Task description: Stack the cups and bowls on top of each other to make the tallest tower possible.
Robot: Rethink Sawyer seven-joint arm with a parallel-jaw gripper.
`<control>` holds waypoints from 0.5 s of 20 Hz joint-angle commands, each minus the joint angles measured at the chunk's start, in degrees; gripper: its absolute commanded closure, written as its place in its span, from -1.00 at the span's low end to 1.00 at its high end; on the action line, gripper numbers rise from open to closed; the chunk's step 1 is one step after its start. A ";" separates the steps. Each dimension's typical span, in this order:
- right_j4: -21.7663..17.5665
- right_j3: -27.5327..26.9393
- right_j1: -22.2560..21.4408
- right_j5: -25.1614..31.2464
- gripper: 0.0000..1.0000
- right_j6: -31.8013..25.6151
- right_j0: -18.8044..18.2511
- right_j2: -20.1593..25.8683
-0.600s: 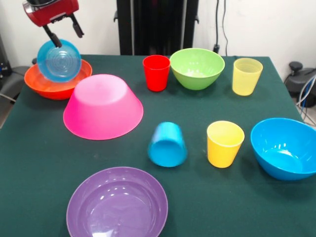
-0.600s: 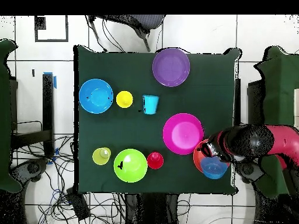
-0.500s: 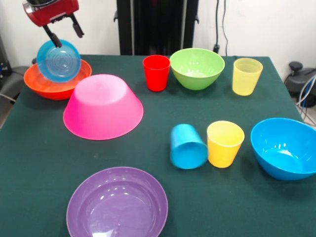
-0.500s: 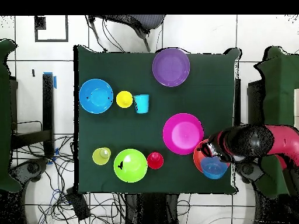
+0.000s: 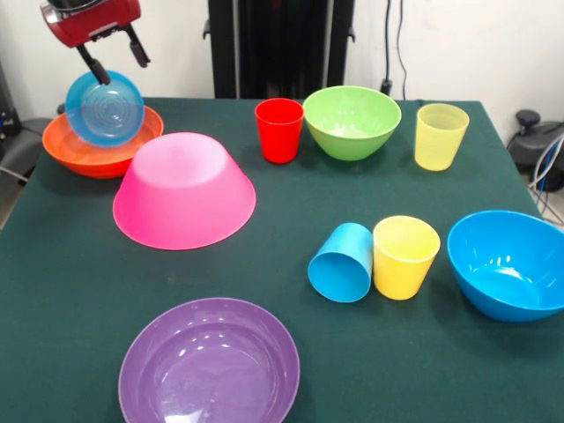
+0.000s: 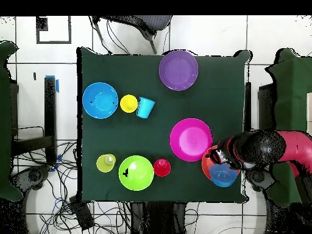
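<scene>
Dark green cloth covers the table (image 5: 70,291), behind which a white wall and a black pedestal (image 5: 280,44) are seen. At the far left, the gripper (image 5: 113,62) is held above the orange bowl (image 5: 66,150), and its two black fingers are spread apart over the rim of the small blue bowl (image 5: 106,107), which is tipped on its edge inside the orange bowl, its opening turned toward the camera. Just to the right, the pink bowl (image 5: 184,189) is set upside down, with nothing on top of it. Nearer the front edge, the purple bowl (image 5: 210,363) is placed upright. At the far side, the red cup (image 5: 279,129) is stood beside the green bowl (image 5: 352,121). In the middle, the blue cup (image 5: 342,262) is laid on its side, touching the upright yellow cup (image 5: 404,256). At the far right, the pale yellow cup (image 5: 441,136) is stood, and the larger blue bowl (image 5: 509,263) is found nearer.
</scene>
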 commanded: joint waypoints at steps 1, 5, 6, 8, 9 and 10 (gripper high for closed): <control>-1.52 -1.68 1.04 -0.96 -1.00 -13.76 2.37 -1.32; -0.45 -2.11 0.61 0.22 -1.00 -14.09 2.15 -0.99; -0.31 -2.04 0.49 0.29 -1.00 -14.17 2.03 -0.92; 0.00 -2.27 0.36 0.66 -1.00 -14.34 2.02 -0.83; 0.15 -2.33 0.25 0.84 -1.00 -14.45 1.99 -0.77; 0.22 -2.34 0.19 1.00 -1.00 -14.56 1.96 -0.76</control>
